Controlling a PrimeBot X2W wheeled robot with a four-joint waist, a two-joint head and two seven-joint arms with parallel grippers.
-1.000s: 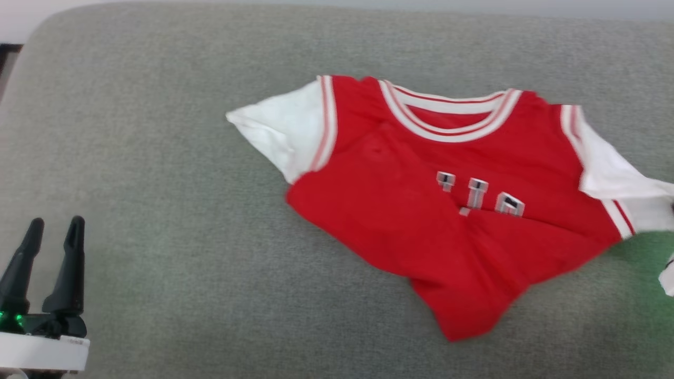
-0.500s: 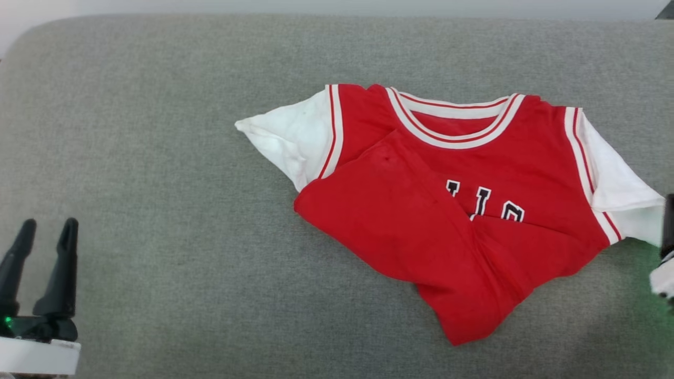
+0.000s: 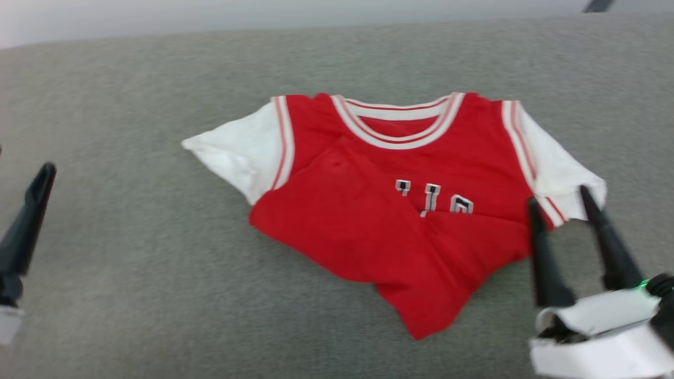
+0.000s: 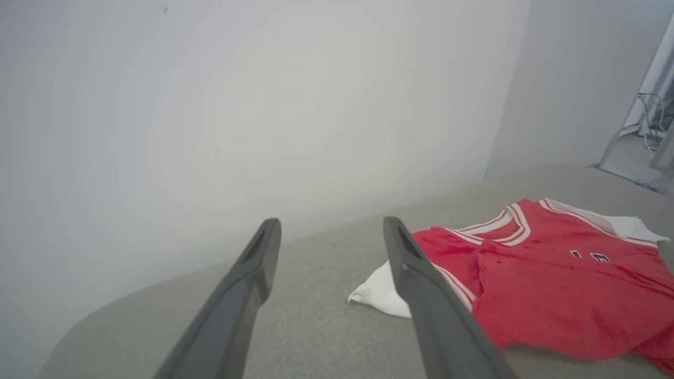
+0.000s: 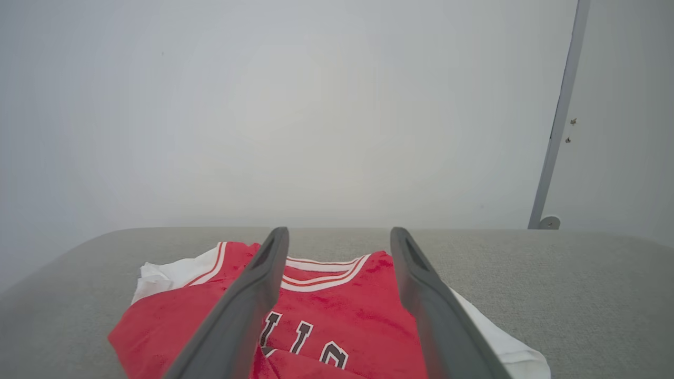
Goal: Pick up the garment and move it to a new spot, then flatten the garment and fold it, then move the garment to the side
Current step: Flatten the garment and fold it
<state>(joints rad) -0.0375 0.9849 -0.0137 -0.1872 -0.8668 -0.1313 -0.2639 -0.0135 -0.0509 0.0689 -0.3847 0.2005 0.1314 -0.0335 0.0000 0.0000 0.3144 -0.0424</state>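
We saw the garment (image 3: 400,210) lying front up in the middle of the head view, on a grey fabric-covered worktop (image 3: 131,273). Its striped neckband (image 3: 397,139) lay toward the top of the frame. One white sleeve (image 3: 231,152) spread out to the left of the picture and the other (image 3: 558,168) to the right. The red lower part was turned up in a slanting flap that covered part of the chest lettering (image 3: 432,196), and one red corner pointed toward the bottom edge.

The right pincer (image 3: 558,196) stood at the lower right of the head view. Its two dark fingers were spread wide with nothing between them, their tips over the striped trim of the sleeve on that side. They did not touch the cloth. In the right wrist view those fingers framed the neckband and the lettering.

The left pincer (image 4: 331,222) was also wide open and empty. In the left wrist view the garment lay to the right of its fingers. In the head view one of its fingers (image 3: 29,221) showed at the left edge, well apart from the garment. A pale wall (image 5: 337,105) rose behind the worktop
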